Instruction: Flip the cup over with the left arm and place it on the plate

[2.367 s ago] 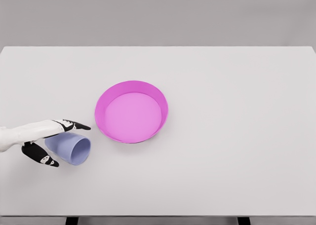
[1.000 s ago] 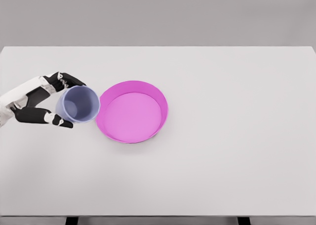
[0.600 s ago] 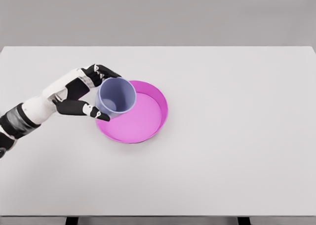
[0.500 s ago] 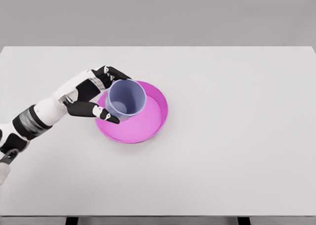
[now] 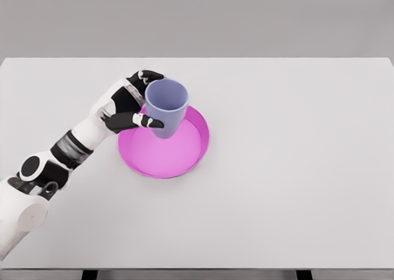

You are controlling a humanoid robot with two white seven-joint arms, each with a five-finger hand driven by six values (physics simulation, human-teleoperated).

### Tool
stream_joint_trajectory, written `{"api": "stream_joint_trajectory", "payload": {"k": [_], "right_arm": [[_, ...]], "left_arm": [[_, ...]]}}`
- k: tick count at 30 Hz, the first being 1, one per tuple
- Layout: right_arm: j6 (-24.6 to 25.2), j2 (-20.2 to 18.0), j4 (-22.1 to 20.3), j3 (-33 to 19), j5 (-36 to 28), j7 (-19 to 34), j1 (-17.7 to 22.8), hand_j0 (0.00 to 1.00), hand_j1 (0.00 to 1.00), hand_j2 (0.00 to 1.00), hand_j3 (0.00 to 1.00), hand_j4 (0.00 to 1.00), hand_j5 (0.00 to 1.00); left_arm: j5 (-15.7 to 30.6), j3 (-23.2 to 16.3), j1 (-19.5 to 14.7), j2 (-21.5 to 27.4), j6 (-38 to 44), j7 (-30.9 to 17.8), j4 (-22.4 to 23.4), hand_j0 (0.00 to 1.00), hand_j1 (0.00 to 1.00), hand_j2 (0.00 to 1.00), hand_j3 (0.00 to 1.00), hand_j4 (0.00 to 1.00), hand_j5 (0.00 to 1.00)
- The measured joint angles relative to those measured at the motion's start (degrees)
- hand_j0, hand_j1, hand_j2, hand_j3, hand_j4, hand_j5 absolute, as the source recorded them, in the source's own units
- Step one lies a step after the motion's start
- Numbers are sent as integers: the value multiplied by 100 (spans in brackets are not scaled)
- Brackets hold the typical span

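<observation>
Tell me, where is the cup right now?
In the head view the cup sits left of centre, upright with its mouth up, gripped by the left hand over the far part of the pink plate.

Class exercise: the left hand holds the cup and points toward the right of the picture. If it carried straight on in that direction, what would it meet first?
Probably nothing: the left hand, gripping the cup upright over the pink plate, has only bare table beyond it to the right. If it travels low, the plate's far rim could catch the cup; height is unclear.

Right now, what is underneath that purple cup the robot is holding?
The pink plate lies beneath the cup, which the left hand grips upright. The cup hides part of the plate's far rim, and whether its base touches the plate cannot be seen.
</observation>
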Motion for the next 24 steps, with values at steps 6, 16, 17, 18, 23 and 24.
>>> {"api": "stream_joint_trajectory", "payload": {"k": [6, 16, 17, 18, 23, 24], "right_arm": [[0, 0, 0, 0, 0, 0, 0, 100, 100, 100, 100, 100, 100], [-1, 0, 0, 0, 0, 0, 0, 100, 100, 100, 100, 100, 100], [0, 0, 0, 0, 0, 0, 0, 100, 100, 100, 100, 100, 100], [-1, 0, 0, 0, 0, 0, 0, 100, 100, 100, 100, 100, 100], [0, 0, 0, 0, 0, 0, 0, 100, 100, 100, 100, 100, 100], [1, 0, 0, 0, 0, 0, 0, 100, 100, 100, 100, 100, 100]], "left_arm": [[-255, -30, -35, -8, 62, 35, 426, 51, 51, 51, 51, 51, 51], [-350, -48, -35, -97, -1047, 72, 514, 51, 51, 51, 51, 51, 51], [-345, -54, -35, -141, -1081, 79, 571, 51, 51, 51, 51, 51, 51], [-340, -86, -44, -188, -1107, 85, 645, 51, 51, 51, 51, 51, 51], [-345, -270, -27, -308, -1171, 114, 841, 52, 52, 52, 52, 52, 52], [-349, -285, -35, -315, -1170, 114, 853, 52, 52, 52, 52, 52, 52]]}}
